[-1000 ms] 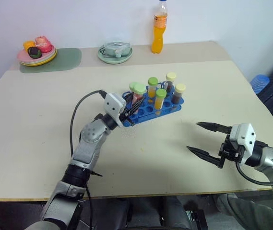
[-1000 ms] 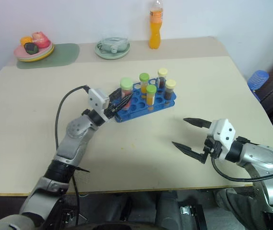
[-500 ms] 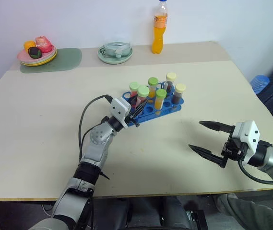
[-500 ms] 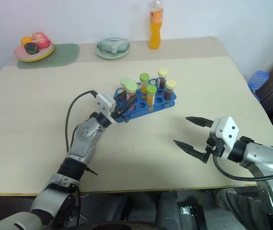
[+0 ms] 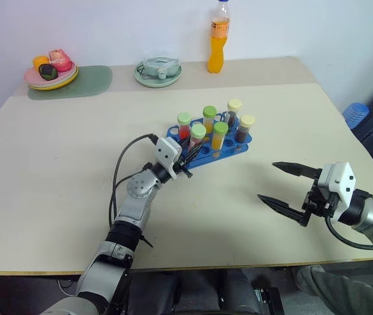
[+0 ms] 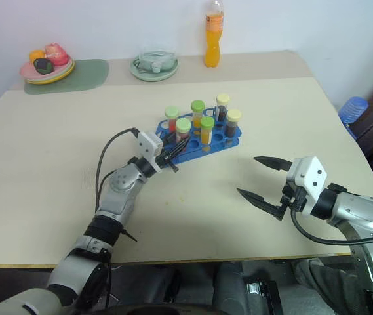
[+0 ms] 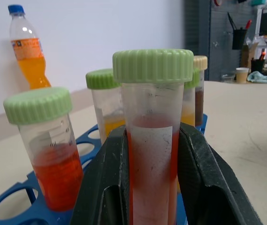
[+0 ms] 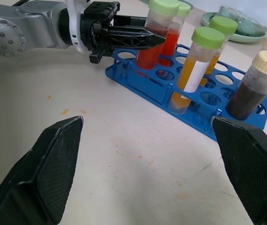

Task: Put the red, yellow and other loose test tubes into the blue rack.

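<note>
The blue rack (image 5: 237,149) sits mid-table with several capped tubes upright in it: red (image 5: 184,125), yellow (image 5: 219,136) and brown (image 5: 244,128) ones. My left gripper (image 5: 189,149) is at the rack's near left corner, shut on a red test tube (image 5: 196,138) with a green cap that stands upright in a hole. In the left wrist view both fingers (image 7: 107,173) press against that tube (image 7: 152,140). My right gripper (image 5: 267,181) hovers open over bare table to the right of the rack, with nothing between its fingers.
An orange drink bottle (image 5: 217,39), a pale green dish (image 5: 158,69) and a plate of fruit (image 5: 50,72) on a green mat (image 5: 91,82) line the far side. A blue object (image 5: 355,113) sits off the table's right edge.
My left gripper has sunk with the red tube, which now stands lower in the rack, in front of the other red one. The right gripper has stayed put.
</note>
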You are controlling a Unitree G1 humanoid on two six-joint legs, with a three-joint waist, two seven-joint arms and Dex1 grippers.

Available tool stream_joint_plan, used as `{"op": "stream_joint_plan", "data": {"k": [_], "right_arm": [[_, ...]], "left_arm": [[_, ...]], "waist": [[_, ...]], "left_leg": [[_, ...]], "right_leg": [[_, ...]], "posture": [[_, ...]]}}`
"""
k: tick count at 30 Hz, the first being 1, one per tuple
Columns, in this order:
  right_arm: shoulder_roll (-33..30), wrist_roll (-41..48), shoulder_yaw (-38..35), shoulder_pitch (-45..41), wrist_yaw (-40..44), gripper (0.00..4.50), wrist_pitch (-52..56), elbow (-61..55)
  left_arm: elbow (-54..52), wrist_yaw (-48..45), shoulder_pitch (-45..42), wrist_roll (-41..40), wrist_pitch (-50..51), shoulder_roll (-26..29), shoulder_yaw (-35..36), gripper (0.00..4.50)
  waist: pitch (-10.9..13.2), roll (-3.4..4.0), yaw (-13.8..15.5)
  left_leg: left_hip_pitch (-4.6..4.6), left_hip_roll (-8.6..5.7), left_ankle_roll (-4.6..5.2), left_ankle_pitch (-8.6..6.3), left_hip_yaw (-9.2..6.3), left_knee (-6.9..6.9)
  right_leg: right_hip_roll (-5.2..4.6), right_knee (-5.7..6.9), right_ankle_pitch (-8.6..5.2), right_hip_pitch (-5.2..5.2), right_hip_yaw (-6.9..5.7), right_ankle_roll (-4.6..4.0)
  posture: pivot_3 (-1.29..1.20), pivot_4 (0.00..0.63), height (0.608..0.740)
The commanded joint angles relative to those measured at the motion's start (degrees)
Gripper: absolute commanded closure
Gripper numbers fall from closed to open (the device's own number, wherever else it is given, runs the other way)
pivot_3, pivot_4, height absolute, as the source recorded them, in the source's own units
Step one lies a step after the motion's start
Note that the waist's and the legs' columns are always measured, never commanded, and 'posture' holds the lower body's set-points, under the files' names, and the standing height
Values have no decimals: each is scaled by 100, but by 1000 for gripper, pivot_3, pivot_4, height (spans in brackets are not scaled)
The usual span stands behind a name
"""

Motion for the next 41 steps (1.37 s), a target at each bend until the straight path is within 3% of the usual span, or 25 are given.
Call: {"op": "stream_joint_plan", "data": {"k": [1, 4, 14, 21, 32, 41], "right_arm": [[13, 40, -60, -39, -69, 0, -52, -177], [54, 43, 6, -93, -129, 0, -40, -166], [424, -47, 290, -622, -625, 0, 21, 229], [694, -3, 361, -979, -906, 0, 73, 636], [872, -3, -208, -36, -1039, 0, -302, 661], [947, 25, -441, 441, -979, 0, -554, 747]], "left_arm": [[-304, -141, -23, -235, 162, -55, 109, 1790], [-499, -46, 14, -169, 381, 5, 135, 278], [-1993, -203, 613, -425, 1348, 676, 286, 278], [-3036, -495, 1378, -1135, 1839, 1373, 941, 278], [-3700, -1191, 2404, -1926, 2592, 2590, 1817, 278], [-3804, -1339, 2642, -2000, 2958, 2795, 1847, 278]], "waist": [[0, 0, -5], [0, -1, -13], [0, 1, -21], [-1, 2, -26], [-2, 5, -15], [-2, 7, -24]], "left_leg": [[-1, 0, 0, 0, 0, 0], [0, 0, 0, 0, 0, 0], [1, 2, 0, 0, 1, -2], [0, 2, 0, 0, -1, -2], [3, 2, 0, 0, -1, -5], [5, 3, 0, -1, -1, -7]], "right_leg": [[0, 0, 0, -1, 0, 0], [0, 0, 0, -1, 0, 0], [2, 2, 0, -4, 2, 0], [2, 4, 0, -5, 2, -1], [3, 4, -1, -3, 2, -2], [4, 3, -1, -2, 3, -2]], "posture": [[0, 150, 740], [0, 150, 740], [0, 150, 740], [0, 150, 740], [0, 150, 740], [0, 150, 740]]}}
